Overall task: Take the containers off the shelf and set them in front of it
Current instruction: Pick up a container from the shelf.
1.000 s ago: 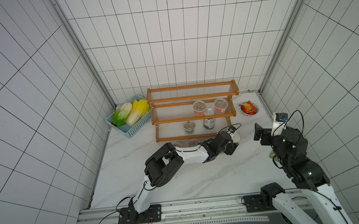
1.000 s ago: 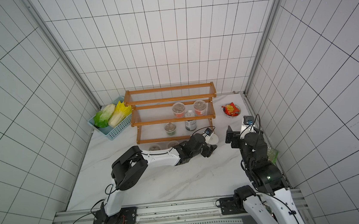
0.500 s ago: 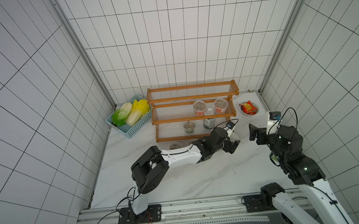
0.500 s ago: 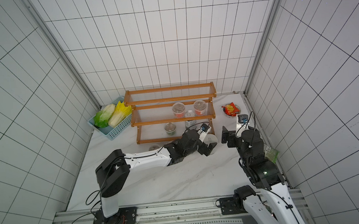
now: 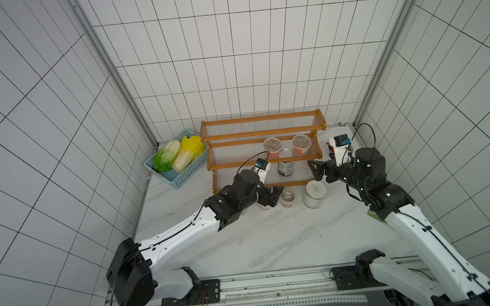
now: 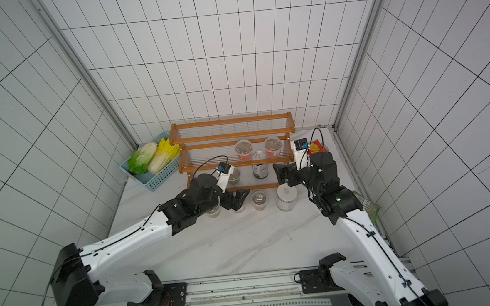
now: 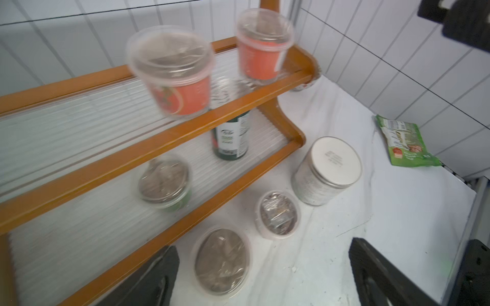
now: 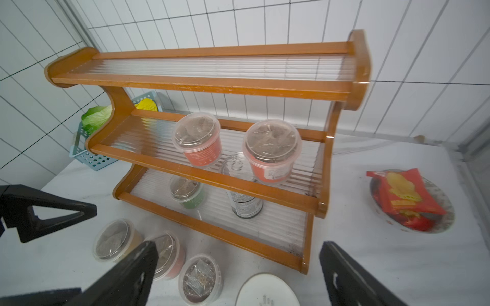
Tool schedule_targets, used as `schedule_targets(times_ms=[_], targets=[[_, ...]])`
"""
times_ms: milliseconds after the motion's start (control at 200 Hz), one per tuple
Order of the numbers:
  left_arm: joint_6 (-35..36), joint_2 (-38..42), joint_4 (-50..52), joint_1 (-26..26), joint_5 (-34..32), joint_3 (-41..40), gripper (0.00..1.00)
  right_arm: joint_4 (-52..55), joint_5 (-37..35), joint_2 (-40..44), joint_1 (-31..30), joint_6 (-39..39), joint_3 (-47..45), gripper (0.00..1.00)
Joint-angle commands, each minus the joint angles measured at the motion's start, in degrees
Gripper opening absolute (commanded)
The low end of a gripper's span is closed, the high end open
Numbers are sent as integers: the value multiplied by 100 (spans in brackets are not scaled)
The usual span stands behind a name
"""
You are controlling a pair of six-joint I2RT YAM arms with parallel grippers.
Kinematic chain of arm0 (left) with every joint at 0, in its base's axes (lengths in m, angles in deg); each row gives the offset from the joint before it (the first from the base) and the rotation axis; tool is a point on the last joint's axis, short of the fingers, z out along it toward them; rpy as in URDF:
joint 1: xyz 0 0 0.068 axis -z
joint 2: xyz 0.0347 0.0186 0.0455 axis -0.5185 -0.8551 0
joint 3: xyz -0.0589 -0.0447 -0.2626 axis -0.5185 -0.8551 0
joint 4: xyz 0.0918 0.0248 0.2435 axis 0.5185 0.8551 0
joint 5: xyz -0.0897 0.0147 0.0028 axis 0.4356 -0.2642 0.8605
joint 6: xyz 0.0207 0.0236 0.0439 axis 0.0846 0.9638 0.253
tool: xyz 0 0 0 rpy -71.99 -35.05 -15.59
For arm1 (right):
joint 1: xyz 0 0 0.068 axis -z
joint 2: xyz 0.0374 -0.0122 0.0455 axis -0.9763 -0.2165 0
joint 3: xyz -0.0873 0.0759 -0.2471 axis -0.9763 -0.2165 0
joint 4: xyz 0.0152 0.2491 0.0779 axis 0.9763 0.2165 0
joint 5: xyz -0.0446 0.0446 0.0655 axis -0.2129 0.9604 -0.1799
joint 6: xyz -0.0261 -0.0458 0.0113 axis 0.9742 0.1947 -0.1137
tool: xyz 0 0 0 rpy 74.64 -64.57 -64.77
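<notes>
The shelf holds two red cups on its middle tier. On its bottom tier stand a green cup and a dark jar. In front of it on the table stand the white-labelled jar and three clear cups. My left gripper is open above that last cup, clear of it. My right gripper is open and empty, by the shelf's right end above the white jar.
A light blue basket of cabbages sits left of the shelf. A bowl with a red packet lies to its right. A green packet rests by the right wall. Tiled walls close in three sides.
My left gripper opened fully and drew back leftward from the white-labelled jar, which stays on the table. My right gripper moved left and towards the shelf.
</notes>
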Motion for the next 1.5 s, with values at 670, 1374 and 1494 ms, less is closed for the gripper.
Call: schedule_targets(times_ms=[670, 1374, 1494], targets=[[-780, 1181, 574, -1119, 494, -774, 98, -2141, -1692, -3926, -1301, 625, 1910, 99], [-748, 1228, 625, -1185, 471, -825, 99, -2575, -1259, -4220, -1124, 670, 1941, 86], [-752, 1235, 635, -1207, 441, -818, 98, -2552, -1127, -3904, -1171, 764, 1781, 84]])
